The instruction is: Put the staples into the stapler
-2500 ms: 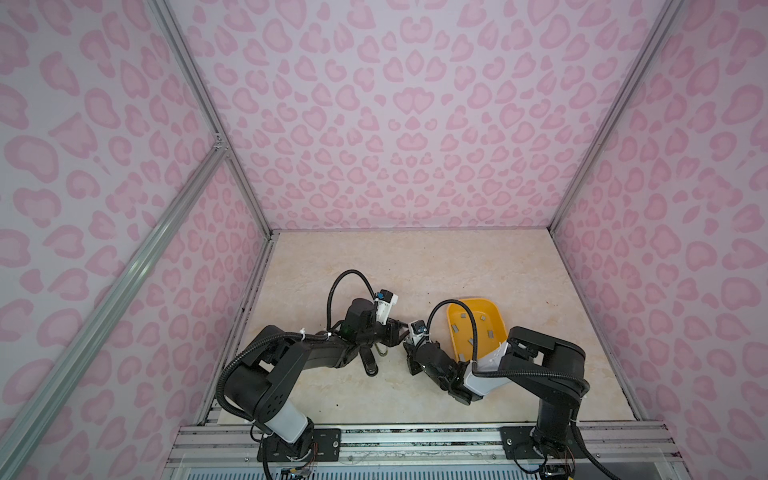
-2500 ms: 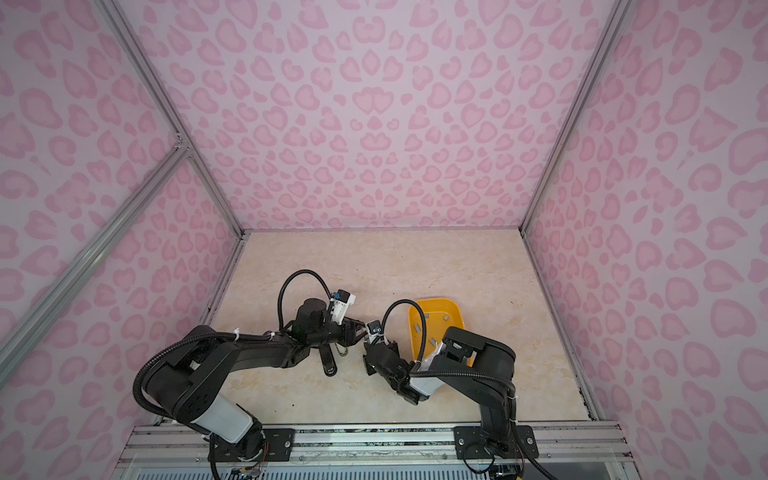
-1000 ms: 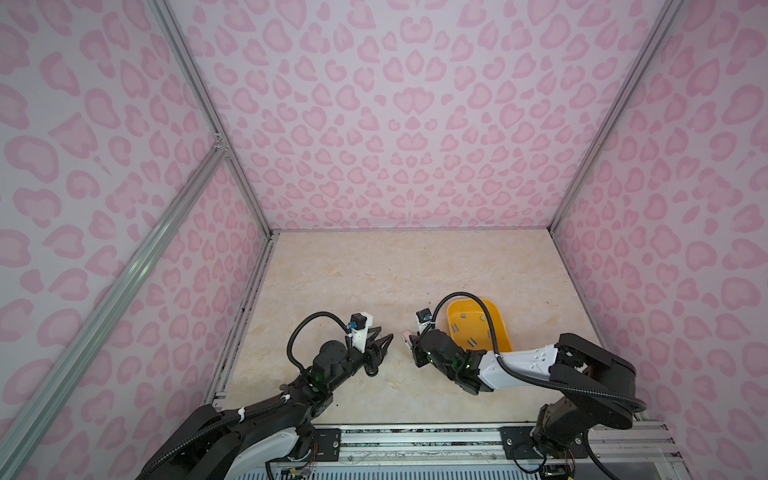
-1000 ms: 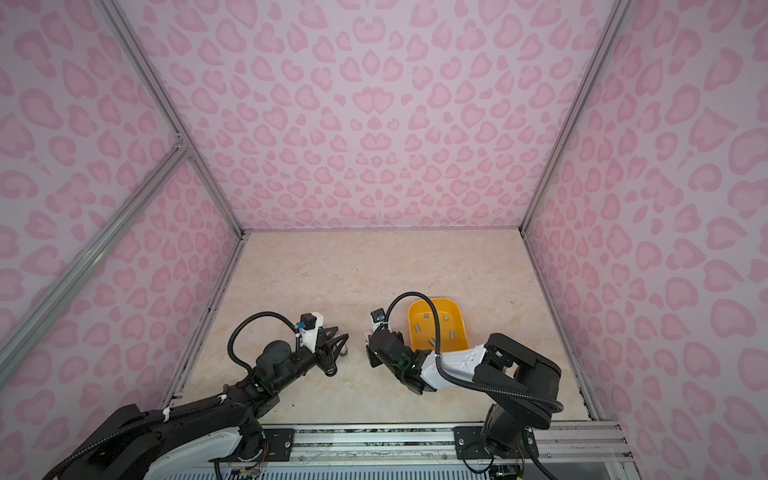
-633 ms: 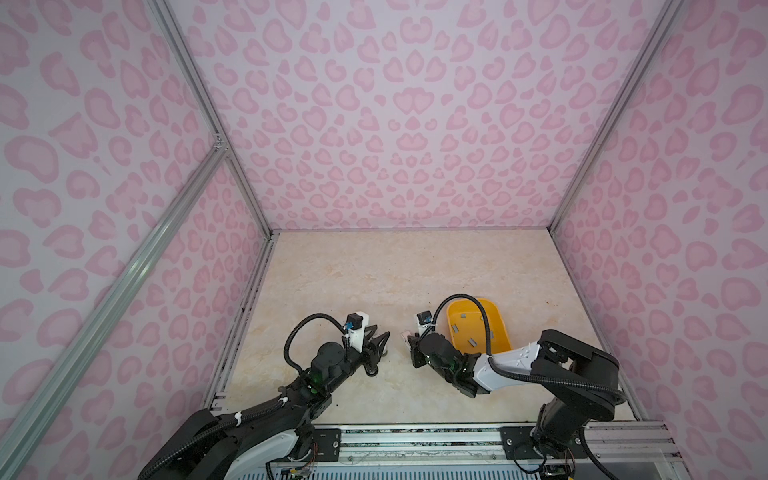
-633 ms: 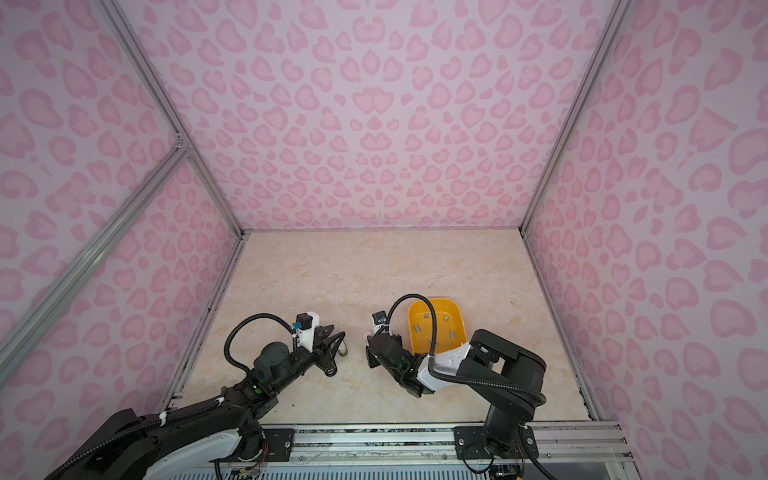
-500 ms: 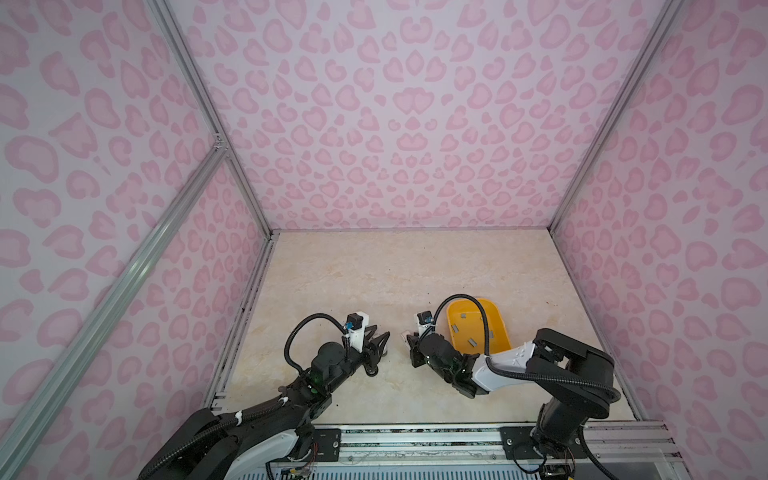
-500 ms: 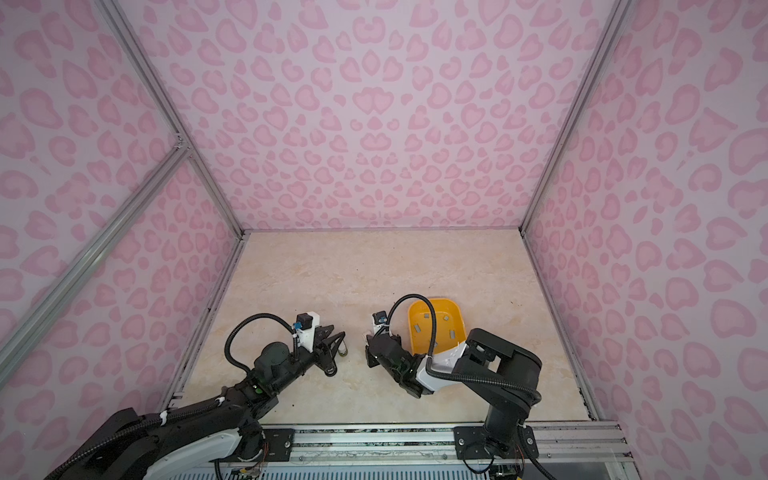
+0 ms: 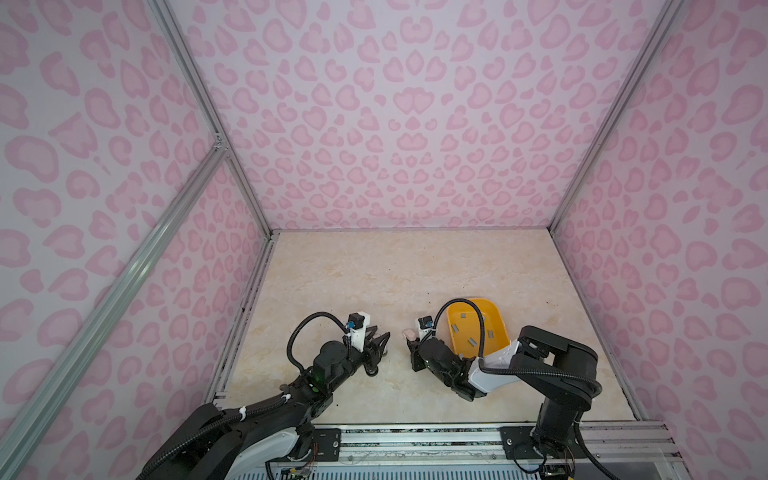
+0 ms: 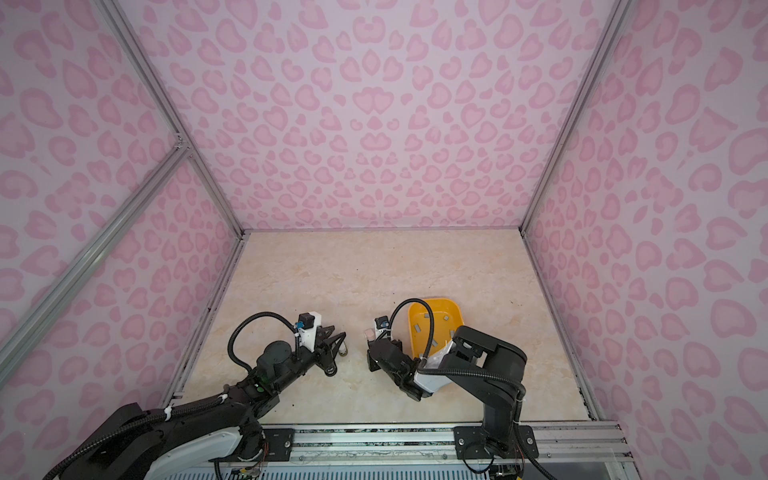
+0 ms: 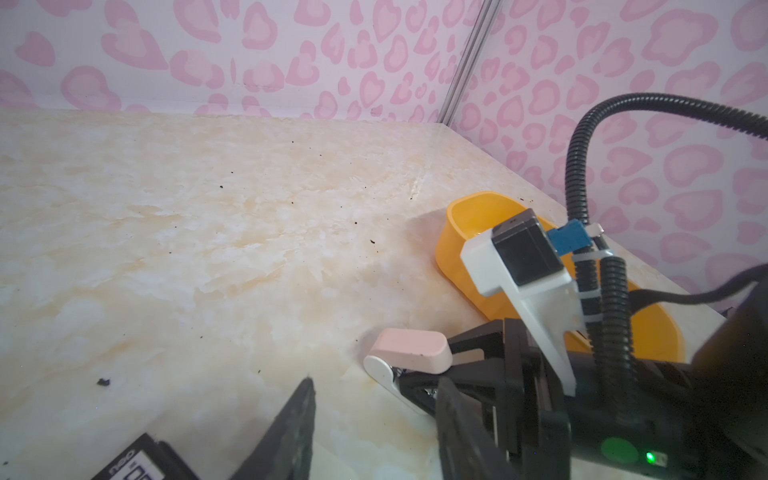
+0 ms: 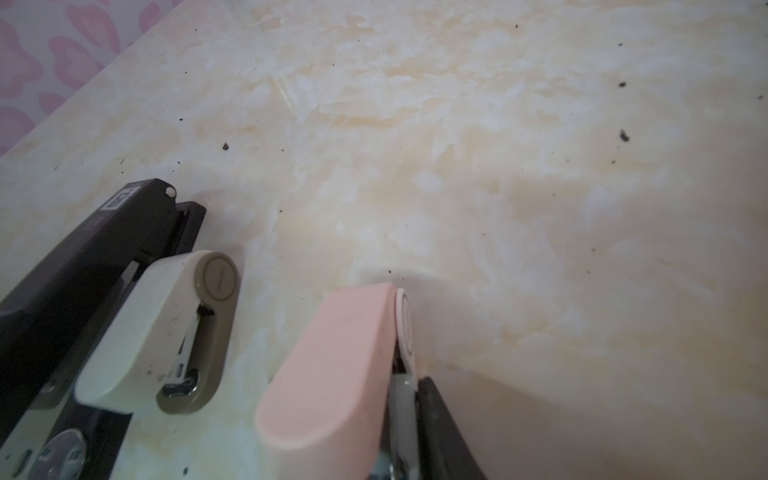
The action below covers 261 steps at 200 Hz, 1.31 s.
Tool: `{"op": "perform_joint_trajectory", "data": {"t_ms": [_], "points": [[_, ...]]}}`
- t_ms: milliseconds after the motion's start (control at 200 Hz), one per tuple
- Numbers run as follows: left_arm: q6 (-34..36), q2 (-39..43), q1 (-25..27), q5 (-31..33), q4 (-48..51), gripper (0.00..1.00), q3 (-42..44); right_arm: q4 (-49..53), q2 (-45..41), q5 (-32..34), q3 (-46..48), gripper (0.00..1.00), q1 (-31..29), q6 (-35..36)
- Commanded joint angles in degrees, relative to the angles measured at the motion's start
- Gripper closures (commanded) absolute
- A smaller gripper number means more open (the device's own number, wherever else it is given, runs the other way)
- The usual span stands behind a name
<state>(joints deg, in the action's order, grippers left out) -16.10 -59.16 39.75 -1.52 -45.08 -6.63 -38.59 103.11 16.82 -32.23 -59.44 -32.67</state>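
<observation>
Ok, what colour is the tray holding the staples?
The tray is orange-yellow; clearest in a top view.

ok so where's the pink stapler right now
In both top views the pink stapler is near the front middle of the table, gripped at the tip of the right gripper, just left of the yellow tray.

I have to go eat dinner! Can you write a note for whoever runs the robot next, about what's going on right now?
The right gripper is shut on the pink stapler.
The left gripper is open and empty; the black stapler and the white stapler lie close by it.
The staples in view all lie in the yellow tray.
Done: one stapler gripped.
Left: open it, fetch a strip, load it, close it.
</observation>
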Motion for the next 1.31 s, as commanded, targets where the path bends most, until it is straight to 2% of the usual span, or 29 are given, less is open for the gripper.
{"op": "perform_joint_trajectory", "data": {"t_ms": [0,291,456,716,1162,1303], "points": [[0.19,-0.43,-0.02,-0.5,-2.65,0.51,-0.75,9.04,-1.27,0.23,-0.76,0.7,0.2,1.0],[0.4,1.7,-0.02,0.18,-1.69,0.51,-0.07,16.12,-7.98,1.2,-4.38,0.53,0.19,3.14],[0.35,2.86,-0.02,0.48,-1.41,0.51,0.22,19.26,-11.7,2.07,-5.51,0.51,0.5,4.02],[0.14,3.58,-0.02,0.19,-1.06,0.5,0.39,22.2,-8.02,1.45,-9.15,0.67,2.28,2.82],[0.43,2.99,-0.02,0.74,-1.07,0.5,0.32,12.37,0.01,-0.64,-3.35,0.77,2.07,-2.72],[0.32,3.51,-0.02,-0.02,-1.13,0.5,0.37,10.46,1.66,1.28,-2.42,0.77,0.71,-3.35]]}}
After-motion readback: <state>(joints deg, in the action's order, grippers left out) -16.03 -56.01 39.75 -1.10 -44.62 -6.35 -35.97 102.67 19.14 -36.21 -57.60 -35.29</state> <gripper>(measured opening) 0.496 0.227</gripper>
